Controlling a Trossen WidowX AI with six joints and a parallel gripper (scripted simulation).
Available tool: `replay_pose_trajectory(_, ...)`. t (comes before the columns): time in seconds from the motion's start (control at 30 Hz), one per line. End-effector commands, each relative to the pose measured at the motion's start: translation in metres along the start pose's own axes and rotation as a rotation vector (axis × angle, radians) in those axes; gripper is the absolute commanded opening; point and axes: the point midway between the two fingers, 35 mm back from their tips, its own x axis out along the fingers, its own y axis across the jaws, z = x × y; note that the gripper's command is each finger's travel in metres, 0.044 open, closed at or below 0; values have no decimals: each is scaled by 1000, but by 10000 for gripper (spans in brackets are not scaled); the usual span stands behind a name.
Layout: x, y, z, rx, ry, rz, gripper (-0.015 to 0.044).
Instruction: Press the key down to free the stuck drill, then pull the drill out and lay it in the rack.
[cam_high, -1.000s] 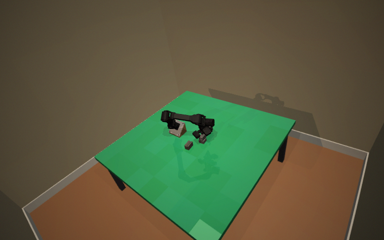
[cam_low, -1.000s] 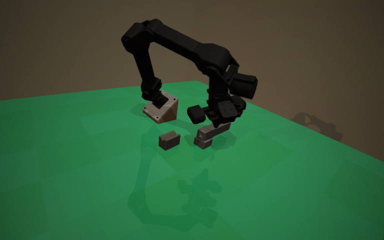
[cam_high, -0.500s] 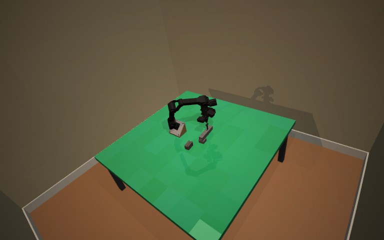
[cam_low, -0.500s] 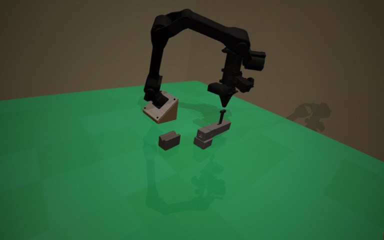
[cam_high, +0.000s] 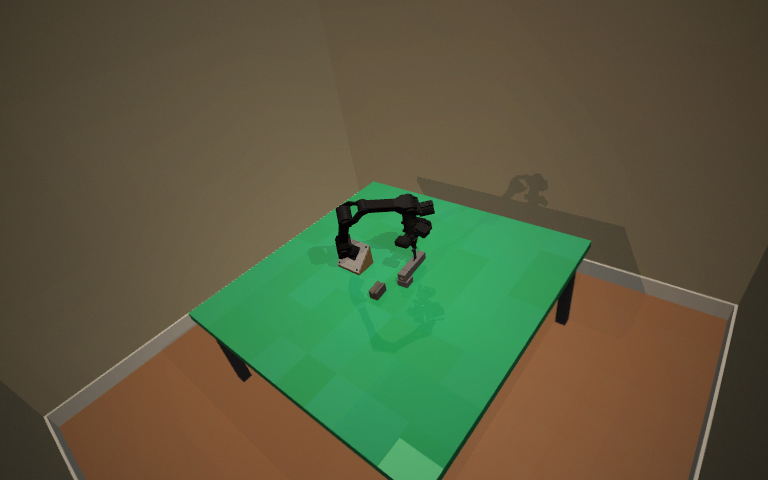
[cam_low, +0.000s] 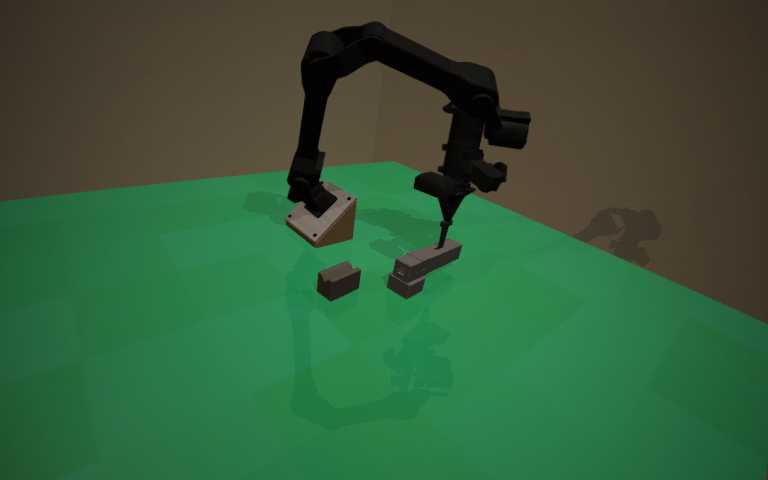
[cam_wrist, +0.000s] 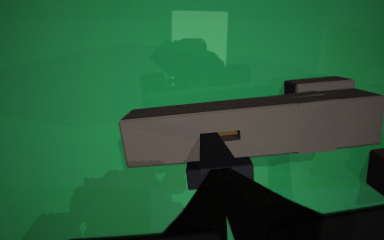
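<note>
The long grey block lies level, its front end above a small support block. The dark key stands upright in the slot on its top, its head well above the surface. My gripper is shut and empty, its fingertips right at the key's head; contact is not certain. A gold strip shows in the slot. The drill is not clearly visible; the block's front end has an opening. The grooved rack is separate.
The sloped base mount carries the arm behind the rack. The green table bears all of this. In the wrist view, part of a dark block shows at the right edge.
</note>
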Motion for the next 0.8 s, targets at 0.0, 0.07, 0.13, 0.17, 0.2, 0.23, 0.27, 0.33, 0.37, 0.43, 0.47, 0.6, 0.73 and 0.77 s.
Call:
replay_pose_trajectory(0.0, 4, 0, 0, -3, 2, -3, 0)
replay_pose_trajectory(0.07, 6, 0, 0, -3, 2, -3, 0)
replay_pose_trajectory(0.13, 7, 0, 0, -3, 2, -3, 0)
replay_pose_trajectory(0.17, 7, 0, 0, -3, 2, -3, 0)
replay_pose_trajectory(0.2, 7, 0, 0, -3, 2, -3, 0)
replay_pose_trajectory(0.23, 8, 0, 0, -3, 2, -3, 0)
replay_pose_trajectory(0.27, 8, 0, 0, -3, 2, -3, 0)
replay_pose_trajectory(0.33, 9, -1, 0, -3, 2, -3, 0)
replay_pose_trajectory(0.37, 9, -1, 0, -3, 2, -3, 0)
replay_pose_trajectory(0.43, 9, -1, 0, -3, 2, -3, 0)
replay_pose_trajectory(0.47, 10, -1, 0, -3, 2, -3, 0)
replay_pose_trajectory(0.6, 11, -1, 0, -3, 2, -3, 0)
replay_pose_trajectory(0.73, 12, -1, -1, -3, 2, -4, 0)
replay_pose_trajectory(0.77, 13, -1, -1, -3, 2, -4, 0)
